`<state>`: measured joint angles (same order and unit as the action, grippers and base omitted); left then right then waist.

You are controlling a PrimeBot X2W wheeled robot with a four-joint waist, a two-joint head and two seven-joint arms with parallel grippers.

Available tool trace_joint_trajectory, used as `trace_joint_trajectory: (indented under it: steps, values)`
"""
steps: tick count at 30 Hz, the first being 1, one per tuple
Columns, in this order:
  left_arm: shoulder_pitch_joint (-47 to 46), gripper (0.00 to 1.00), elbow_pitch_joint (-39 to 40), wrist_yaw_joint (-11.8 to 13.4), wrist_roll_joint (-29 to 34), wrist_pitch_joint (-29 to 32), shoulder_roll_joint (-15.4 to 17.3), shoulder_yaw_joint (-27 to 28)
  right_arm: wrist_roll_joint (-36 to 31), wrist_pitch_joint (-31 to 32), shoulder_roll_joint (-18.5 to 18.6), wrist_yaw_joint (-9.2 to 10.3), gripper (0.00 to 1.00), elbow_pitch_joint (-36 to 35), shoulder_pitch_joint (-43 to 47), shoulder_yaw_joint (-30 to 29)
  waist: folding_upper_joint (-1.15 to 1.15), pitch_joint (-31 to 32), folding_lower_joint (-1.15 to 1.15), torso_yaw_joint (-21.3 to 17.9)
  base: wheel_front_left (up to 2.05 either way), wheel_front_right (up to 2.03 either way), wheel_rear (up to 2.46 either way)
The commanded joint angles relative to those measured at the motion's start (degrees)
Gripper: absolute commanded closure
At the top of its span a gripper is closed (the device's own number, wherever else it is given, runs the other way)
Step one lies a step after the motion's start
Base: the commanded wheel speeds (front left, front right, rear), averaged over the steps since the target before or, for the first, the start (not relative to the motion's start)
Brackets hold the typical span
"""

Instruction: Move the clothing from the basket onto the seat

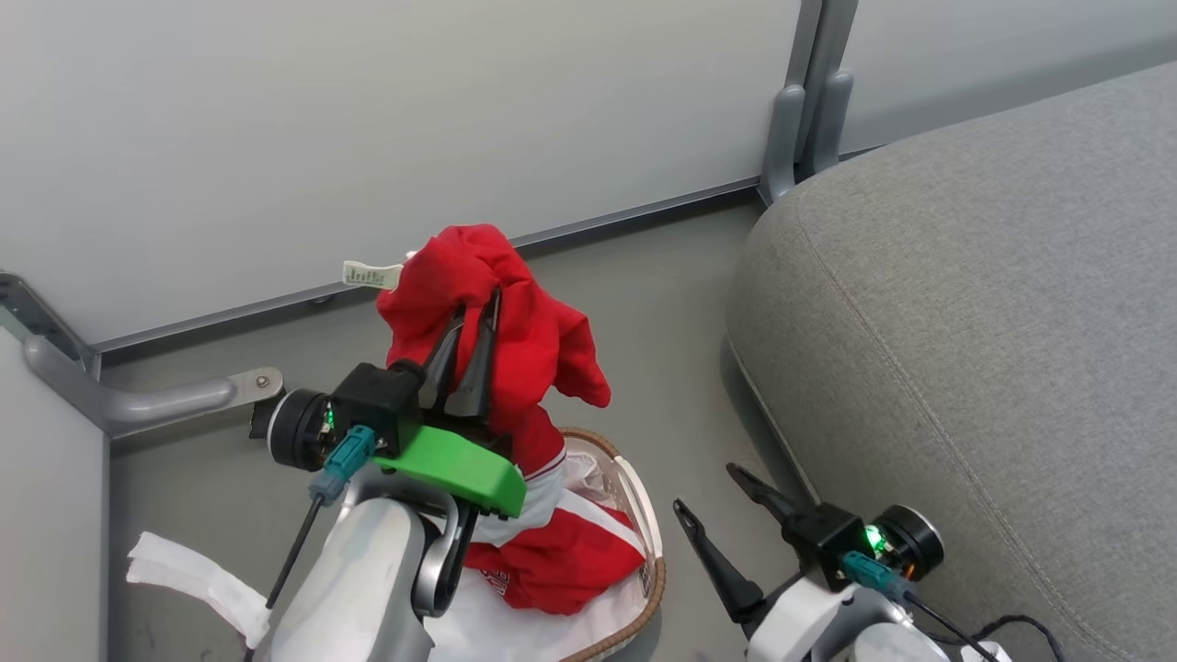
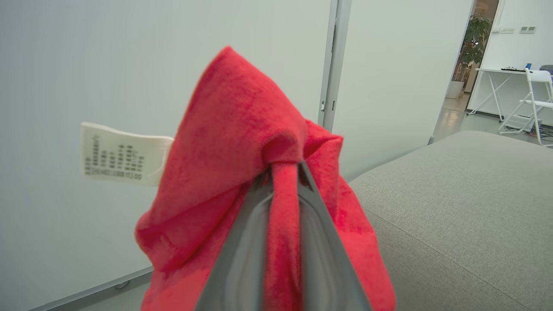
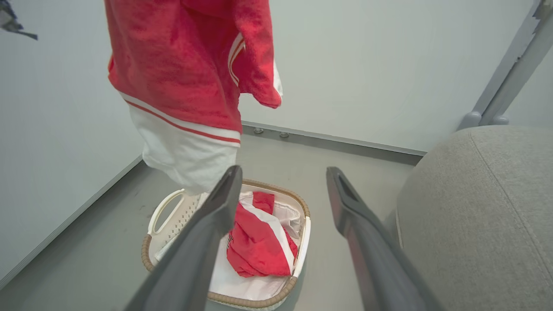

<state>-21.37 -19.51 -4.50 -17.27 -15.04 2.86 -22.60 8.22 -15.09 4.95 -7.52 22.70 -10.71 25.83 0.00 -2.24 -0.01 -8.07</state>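
A: Left hand, state?

B: Clamped on the red garment. In the left wrist view a fold of the cloth is pinched between the two fingers right at their tips. Fabric bunches above the tips and drapes down both sides.

A: Position of that garment?

B: Lifted, hanging above the basket. In the right wrist view its white lower hem, edged with red stripes, hangs clear of the rim. A white tag sticks out from its left side.

A: Basket contents?

B: A second red garment with a white stripe, crumpled on the white liner.

A: Right hand?

B: Fingers spread wide apart, gripping nothing and touching nothing. In the head view it sits low, between the basket and the seat, with its fingers pointing up and to the left.

A: Seat relative to the basket?

B: The seat is to the right. The basket stands on the floor near its rounded left edge. The lifted garment is left of the seat and apart from it.
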Motion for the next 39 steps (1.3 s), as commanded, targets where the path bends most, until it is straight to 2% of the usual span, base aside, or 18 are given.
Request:
trace_joint_trajectory:
  steps: [1, 17, 24, 28, 29, 30, 31, 32, 39]
  values:
    - [-1.21, 1.00, 0.41, 0.37, -0.33, -0.21, 0.11, -0.55, 0.36, -0.12, 0.35, 0.06, 0.00, 0.01, -1.65, 1.30, 0.00, -0.37, 0.01, 0.51, 0.00, 0.00, 0.00]
    - [-4.95, 1.00, 1.45, 0.92, -3.00, -0.22, 0.12, -8.58, 1.32, -0.11, -1.22, 0.06, 0.00, 5.67, -18.26, 15.00, 0.00, -3.88, 0.01, 6.10, 0.00, 0.00, 0.00]
    - [-6.38, 1.00, 1.73, 1.50, -4.46, -0.21, 0.11, -11.50, 0.19, -0.11, -1.86, 0.06, 0.00, 11.10, -21.85, 15.55, 0.00, -4.73, 0.01, 8.21, 0.00, 0.00, 0.00]
    - [-7.03, 1.00, 2.05, 1.79, -5.46, -0.21, 0.11, -12.87, 2.24, -0.12, -1.90, 0.06, 0.00, 11.54, -22.09, 16.24, 0.00, -4.98, 0.01, 9.10, 0.00, 0.00, 0.00]
    - [-7.10, 1.00, 2.10, 1.92, -5.69, -0.21, 0.11, -13.22, 2.80, -0.12, -1.88, 0.06, 0.15, 11.67, -22.16, 16.42, 0.00, -5.02, 0.01, 9.28, 0.00, 0.00, 0.00]
    - [-7.14, 1.00, 2.14, 2.07, -5.77, -0.21, 0.10, -13.55, 3.20, -0.11, -1.86, 0.06, 0.61, 11.76, -22.27, 16.59, 0.00, -5.07, 0.01, 9.44, 0.00, 0.00, 0.00]
    - [-7.18, 1.00, 2.20, 2.08, -5.88, -0.21, 0.10, -13.78, 3.51, -0.12, -1.88, 0.06, 0.89, 11.82, -22.37, 16.73, 0.00, -5.11, 0.01, 9.54, 0.00, 0.00, 0.00]
    - [-7.26, 1.00, 2.23, 2.20, -5.99, -0.21, 0.10, -14.02, 3.96, -0.11, -1.88, 0.06, 1.00, 11.82, -22.46, 16.88, 0.00, -5.18, 0.01, 9.65, 0.00, 0.00, 0.00]
    - [-7.48, 1.00, 1.55, 2.40, -6.11, -0.21, 0.10, -13.73, 4.43, -0.12, -1.88, 0.06, 1.00, 11.37, -22.25, 16.42, 0.00, -5.39, 0.01, 9.61, 0.00, 0.00, 0.00]
